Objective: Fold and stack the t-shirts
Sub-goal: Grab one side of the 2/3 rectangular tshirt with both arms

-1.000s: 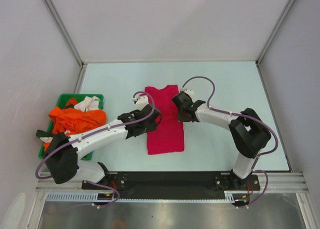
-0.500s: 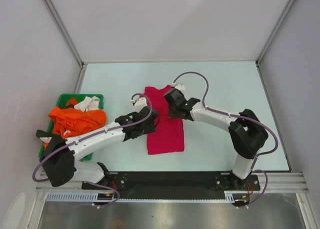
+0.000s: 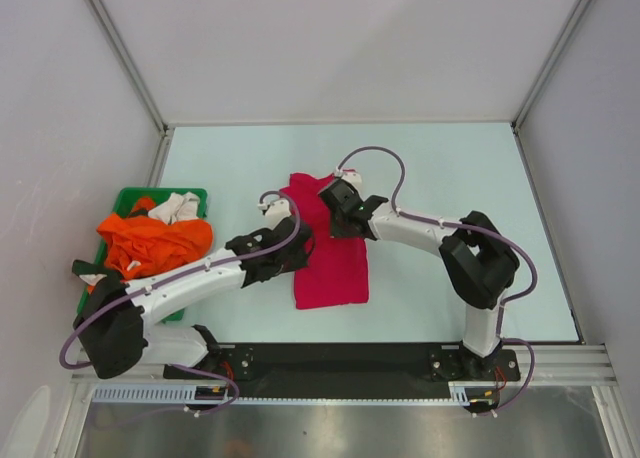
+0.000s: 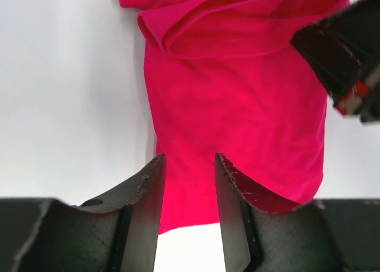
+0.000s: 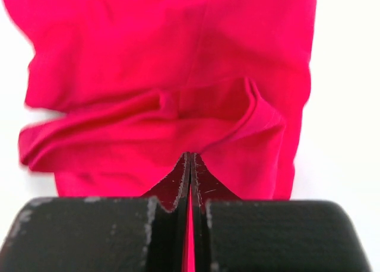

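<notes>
Evidently mid-fold: the right gripper (image 5: 190, 157) pinches a flap of the crimson t-shirt (image 3: 335, 268), the left gripper (image 4: 187, 163) hovers half-open, and the flap next needs laying flat.

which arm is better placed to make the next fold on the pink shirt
Right. The right gripper is shut on a fold of the pink t-shirt near its top, with cloth pinched in its jaws. The left gripper hangs open over the shirt's left edge, holding nothing.
</notes>
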You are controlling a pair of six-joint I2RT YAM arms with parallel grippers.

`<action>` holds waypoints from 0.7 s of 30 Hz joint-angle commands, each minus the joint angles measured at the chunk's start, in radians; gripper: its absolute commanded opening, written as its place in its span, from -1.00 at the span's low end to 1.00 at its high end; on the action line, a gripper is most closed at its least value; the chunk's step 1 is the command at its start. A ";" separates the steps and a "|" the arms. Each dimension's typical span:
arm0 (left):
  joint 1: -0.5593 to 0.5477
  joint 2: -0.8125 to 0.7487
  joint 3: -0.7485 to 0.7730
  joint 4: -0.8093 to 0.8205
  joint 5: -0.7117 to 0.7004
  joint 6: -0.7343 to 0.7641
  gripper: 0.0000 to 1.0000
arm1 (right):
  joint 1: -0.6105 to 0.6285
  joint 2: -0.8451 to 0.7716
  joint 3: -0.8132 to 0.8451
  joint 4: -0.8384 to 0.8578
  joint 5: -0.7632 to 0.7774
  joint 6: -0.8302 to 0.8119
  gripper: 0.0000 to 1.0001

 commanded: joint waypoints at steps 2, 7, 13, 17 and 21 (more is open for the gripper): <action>0.004 -0.051 -0.015 0.009 0.008 -0.013 -0.12 | -0.043 0.057 0.102 0.008 -0.008 -0.014 -1.00; 0.004 -0.057 -0.024 0.007 0.011 -0.016 -0.13 | -0.094 0.116 0.147 0.020 -0.009 -0.020 -1.00; 0.004 -0.040 -0.024 0.012 0.016 -0.014 -0.13 | -0.137 0.179 0.216 0.041 -0.025 -0.037 -1.00; 0.006 -0.018 -0.002 0.015 0.004 0.006 -0.13 | -0.150 0.130 0.225 0.061 -0.005 -0.046 -1.00; 0.004 0.000 0.019 0.018 0.022 0.016 -0.09 | -0.109 0.009 0.199 -0.010 0.021 -0.055 -0.83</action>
